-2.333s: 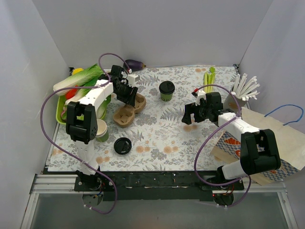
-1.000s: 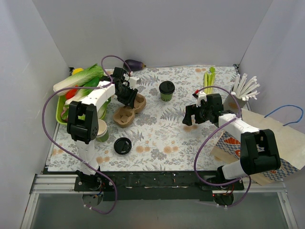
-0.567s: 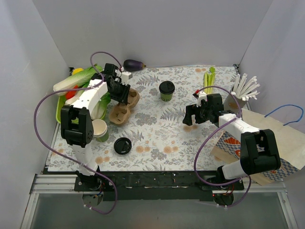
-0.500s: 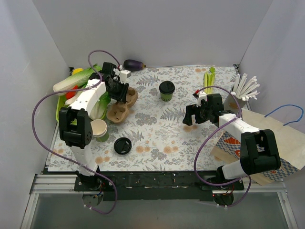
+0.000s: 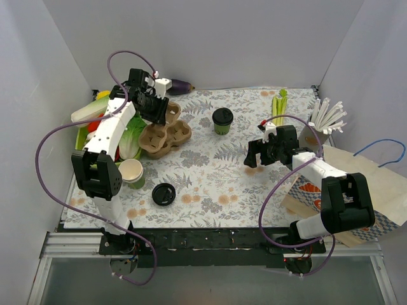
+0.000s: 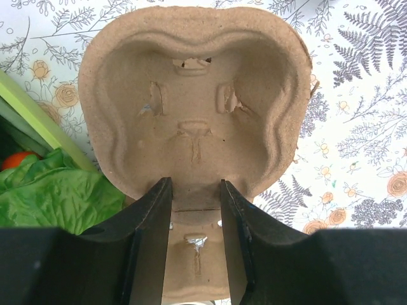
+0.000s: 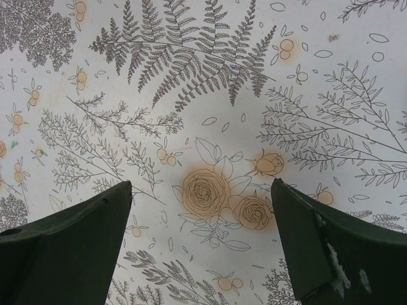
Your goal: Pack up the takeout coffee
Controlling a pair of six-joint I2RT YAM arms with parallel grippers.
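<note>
The takeout coffee (image 5: 222, 119), a green cup with a black lid, stands upright at the back middle of the floral cloth, apart from both arms. My left gripper (image 5: 156, 113) (image 6: 194, 184) is shut on the middle ridge of a brown cardboard cup carrier (image 5: 168, 135) (image 6: 194, 95) and holds it tilted above the cloth, left of the coffee. The carrier's pockets hold nothing. My right gripper (image 5: 257, 153) (image 7: 200, 190) hangs open low over the bare cloth, right of and nearer than the coffee, with nothing between its fingers.
A loose black lid (image 5: 163, 194) and stacked lidless green cups (image 5: 132, 172) sit at the near left. A green tray of vegetables (image 5: 81, 141) lines the left edge. An eggplant (image 5: 181, 86), celery (image 5: 280, 101), white cutlery (image 5: 327, 114) and a paper bag (image 5: 359, 181) lie at the back and right.
My left arm has lifted the carrier and swung it toward the back left, uncovering a second carrier beneath it. The right arm and the coffee have not moved.
</note>
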